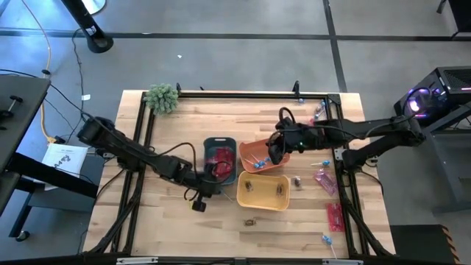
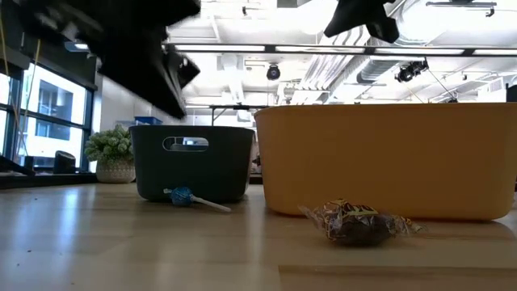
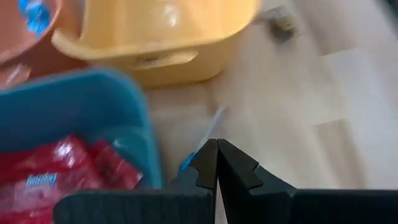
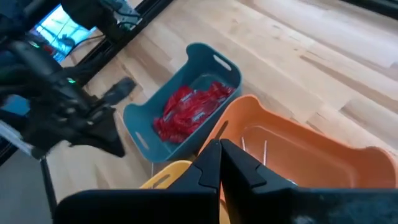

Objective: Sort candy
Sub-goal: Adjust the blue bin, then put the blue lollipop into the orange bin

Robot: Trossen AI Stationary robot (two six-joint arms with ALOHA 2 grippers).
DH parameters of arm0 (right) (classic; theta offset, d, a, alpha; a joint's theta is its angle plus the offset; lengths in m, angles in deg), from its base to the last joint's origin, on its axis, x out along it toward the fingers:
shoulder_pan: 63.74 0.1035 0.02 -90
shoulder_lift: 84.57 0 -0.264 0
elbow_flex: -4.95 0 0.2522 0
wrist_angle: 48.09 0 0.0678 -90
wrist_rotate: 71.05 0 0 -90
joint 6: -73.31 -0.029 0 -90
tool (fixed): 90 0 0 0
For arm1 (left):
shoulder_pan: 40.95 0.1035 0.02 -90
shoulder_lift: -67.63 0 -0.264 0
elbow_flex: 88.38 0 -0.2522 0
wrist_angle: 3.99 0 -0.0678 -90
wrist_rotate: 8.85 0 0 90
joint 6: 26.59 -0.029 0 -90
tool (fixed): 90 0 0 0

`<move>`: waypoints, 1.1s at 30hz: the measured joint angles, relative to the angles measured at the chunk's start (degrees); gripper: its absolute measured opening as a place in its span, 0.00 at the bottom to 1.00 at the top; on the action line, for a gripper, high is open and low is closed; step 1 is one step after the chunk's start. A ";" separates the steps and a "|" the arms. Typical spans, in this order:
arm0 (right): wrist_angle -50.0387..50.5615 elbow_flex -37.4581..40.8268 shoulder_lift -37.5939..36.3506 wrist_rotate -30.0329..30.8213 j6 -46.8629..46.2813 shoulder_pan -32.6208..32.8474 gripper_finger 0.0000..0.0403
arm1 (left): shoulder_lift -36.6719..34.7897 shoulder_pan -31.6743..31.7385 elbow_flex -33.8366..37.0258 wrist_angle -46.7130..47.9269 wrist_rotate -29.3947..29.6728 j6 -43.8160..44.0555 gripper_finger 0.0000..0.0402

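Observation:
My left gripper (image 1: 213, 175) is shut and empty, raised beside the grey-blue bin (image 1: 207, 144), which is full of pink-red packets (image 1: 220, 160). A blue-headed lollipop (image 2: 181, 196) lies on the table against that bin, just past the shut fingertips (image 3: 208, 155). Shut too, my right gripper (image 1: 274, 153) hangs over the orange bin (image 1: 250, 145), which holds lollipops (image 1: 259, 160). The yellow bin (image 1: 263, 200) holds brown pieces. A brown wrapped piece (image 2: 355, 222) lies in front of it. Loose pink packets (image 1: 324, 181) and a lollipop (image 1: 326, 239) lie at the right.
A fuzzy green plant ball (image 1: 162, 97) stands at the back left corner. A black frame rail (image 1: 243, 95) runs round the table's edges. More sweets (image 1: 318, 110) lie at the back right. Bare wood shows at the front left.

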 joint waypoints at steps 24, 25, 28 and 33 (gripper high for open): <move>0.45 0.00 0.02 2.15 2.33 -0.05 0.00 | 1.81 3.93 -1.98 0.31 -6.45 -8.67 0.03; 0.55 0.00 0.02 2.14 2.60 -0.05 0.00 | 2.50 3.71 -1.98 -0.58 -6.13 -8.78 0.04; 0.59 0.00 0.02 1.95 2.72 -0.03 0.00 | 5.51 3.58 -1.98 -2.97 -6.11 -8.85 0.12; 0.68 0.00 0.02 1.95 2.45 -0.03 0.00 | 9.71 3.30 -1.98 -4.15 -6.12 -8.88 0.29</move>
